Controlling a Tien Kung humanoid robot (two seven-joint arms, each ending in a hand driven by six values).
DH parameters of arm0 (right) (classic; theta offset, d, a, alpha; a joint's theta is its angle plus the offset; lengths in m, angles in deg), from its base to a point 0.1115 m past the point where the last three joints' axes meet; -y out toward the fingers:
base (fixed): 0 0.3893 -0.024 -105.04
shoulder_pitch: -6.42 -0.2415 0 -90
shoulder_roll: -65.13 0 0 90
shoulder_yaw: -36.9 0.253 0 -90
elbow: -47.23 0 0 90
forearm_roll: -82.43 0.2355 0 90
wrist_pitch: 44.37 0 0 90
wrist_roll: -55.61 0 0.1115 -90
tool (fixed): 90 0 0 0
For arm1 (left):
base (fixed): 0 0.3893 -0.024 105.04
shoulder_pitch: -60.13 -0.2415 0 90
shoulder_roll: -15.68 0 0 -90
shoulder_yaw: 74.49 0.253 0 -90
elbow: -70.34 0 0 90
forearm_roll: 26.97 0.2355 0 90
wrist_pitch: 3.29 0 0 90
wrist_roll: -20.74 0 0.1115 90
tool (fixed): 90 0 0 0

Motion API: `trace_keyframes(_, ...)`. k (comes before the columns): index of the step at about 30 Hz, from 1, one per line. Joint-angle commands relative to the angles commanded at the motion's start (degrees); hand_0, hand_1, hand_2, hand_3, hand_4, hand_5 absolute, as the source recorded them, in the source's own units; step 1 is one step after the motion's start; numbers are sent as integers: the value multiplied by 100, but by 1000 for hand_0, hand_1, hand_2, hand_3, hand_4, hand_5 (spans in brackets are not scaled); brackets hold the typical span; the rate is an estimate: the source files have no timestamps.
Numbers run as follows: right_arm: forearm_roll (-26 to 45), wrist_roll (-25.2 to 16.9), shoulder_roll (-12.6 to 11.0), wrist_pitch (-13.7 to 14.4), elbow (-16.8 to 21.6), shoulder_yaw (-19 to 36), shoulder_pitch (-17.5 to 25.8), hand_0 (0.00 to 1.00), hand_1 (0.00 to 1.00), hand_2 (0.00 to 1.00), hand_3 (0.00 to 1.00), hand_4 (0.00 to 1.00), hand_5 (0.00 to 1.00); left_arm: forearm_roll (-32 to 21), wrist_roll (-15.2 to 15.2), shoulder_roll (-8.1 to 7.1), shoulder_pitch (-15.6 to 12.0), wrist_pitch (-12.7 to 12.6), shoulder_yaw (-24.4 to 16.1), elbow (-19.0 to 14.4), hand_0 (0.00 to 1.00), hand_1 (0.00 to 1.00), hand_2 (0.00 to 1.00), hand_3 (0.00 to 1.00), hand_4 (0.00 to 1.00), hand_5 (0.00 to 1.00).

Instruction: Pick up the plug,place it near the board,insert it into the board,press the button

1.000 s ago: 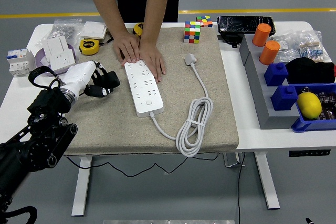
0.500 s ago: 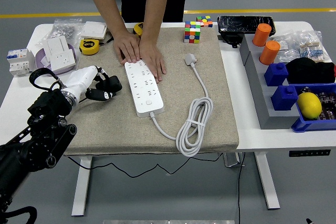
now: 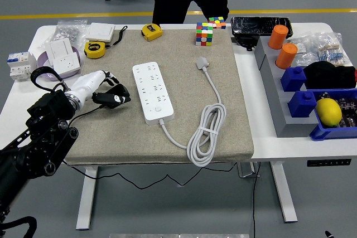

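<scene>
Plastic, cloth and a smooth white table

We see a matt, coarse-woven beige mat (image 3: 184, 104) lying on the smooth white table (image 3: 262, 137); on it the power strip (image 3: 152, 92) is smooth white plastic with a slight sheen, and its cable (image 3: 207, 129) and plug (image 3: 202, 63) look like pale rubbery plastic. The left hand (image 3: 103, 90) has a glossy white shell and dark matt fingers (image 3: 114, 97), on a matt black arm (image 3: 39, 137). The cube (image 3: 204, 33) is shiny coloured plastic, the bins (image 3: 332, 129) blue plastic, the cups (image 3: 286, 56) matt orange plastic.
</scene>
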Motion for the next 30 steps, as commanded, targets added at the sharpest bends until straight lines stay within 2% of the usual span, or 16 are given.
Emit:
trace_keyframes(2, -1, -2, 3, 1, 0, 3, 0, 913, 794, 774, 794, 998, 998, -133, -14, 29, -69, -80, -159, -144, 895, 921, 811, 792, 998, 620)
trace_keyframes(3, -3, -2, 6, 1, 0, 6, 0, 913, 794, 774, 793, 998, 998, -260, -63, 68, -140, -211, -305, -261, 883, 924, 815, 802, 998, 865)
trace_keyframes(8, -20, 0, 22, 2, 0, 26, 16, 913, 794, 774, 793, 998, 998, -1178, -589, 332, -564, -1001, -1122, -829, 883, 924, 815, 802, 998, 865)
trace_keyframes(9, -22, 0, 24, 2, 0, 30, 18, 912, 794, 774, 794, 998, 998, -1386, -683, 362, -623, -1109, -1252, -909, 859, 908, 826, 813, 998, 909)
trace_keyframes(12, -30, 2, 30, 1, 0, 40, 26, 912, 794, 774, 794, 998, 998, -2101, -964, 460, -871, -1357, -1663, -1219, 859, 908, 826, 813, 998, 909)
trace_keyframes(14, -3, 0, 27, 7, 0, 48, 30, 912, 794, 774, 794, 998, 998, -2567, -1063, 512, -1012, -1395, -1843, -1376, 859, 908, 826, 813, 998, 909)
trace_keyframes(15, 15, -4, 25, 9, 0, 42, 31, 913, 794, 774, 793, 998, 998, -2827, -1094, 541, -1088, -1388, -1931, -1451, 872, 919, 880, 841, 998, 939)
trace_keyframes(19, -2, -2, 32, 7, 0, 42, 28, 913, 794, 774, 793, 998, 998, -3725, -1189, 656, -1383, -1313, -2216, -1700, 872, 919, 880, 841, 998, 939)
trace_keyframes(26, -31, -6, 62, 1, 0, 42, 28, 913, 793, 774, 793, 998, 998, -5380, -1304, 670, -2004, -1140, -2500, -2075, 881, 923, 890, 854, 998, 966)
trace_keyframes(30, -68, -4, 69, -3, 0, 56, 31, 913, 794, 774, 793, 998, 998, -5613, -1287, 670, -2252, -1088, -2587, -2133, 869, 911, 877, 849, 998, 983)
